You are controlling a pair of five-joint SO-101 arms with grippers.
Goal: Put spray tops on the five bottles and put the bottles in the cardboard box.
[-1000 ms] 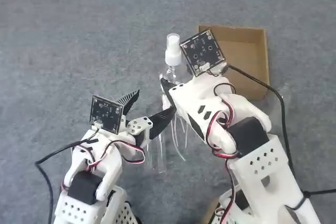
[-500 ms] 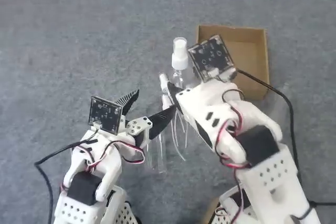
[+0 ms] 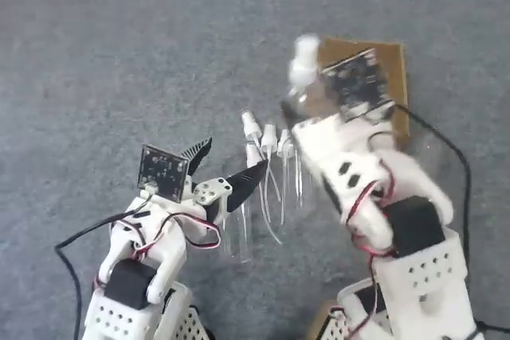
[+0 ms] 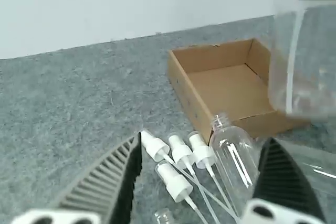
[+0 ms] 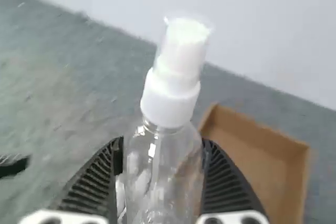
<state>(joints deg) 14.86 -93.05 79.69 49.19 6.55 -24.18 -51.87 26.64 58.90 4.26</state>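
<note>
My right gripper [image 3: 309, 105] is shut on a clear bottle [image 3: 301, 77] that carries a white spray top [image 5: 176, 72]. It holds the bottle upright in the air at the near-left corner of the cardboard box [image 3: 392, 60]. The black fingers [image 5: 94, 177] press both sides of the bottle [image 5: 160, 171]. My left gripper [image 3: 233, 157] stands open and low over the mat, with nothing in it. Several loose spray tops [image 3: 268, 139] lie just beyond it, also the spray tops [image 4: 181, 153]. A capless bottle [image 4: 233, 156] lies beside them.
Another clear bottle [image 3: 239, 232] lies on the grey mat under the left arm. The box [image 4: 226, 82] is open with a bare floor. The mat stretches free to the far left. Black cables trail behind both arms.
The right arm has carried the capped bottle up and to the right, from above the loose spray tops towards the box. The left arm has stayed still and open.
</note>
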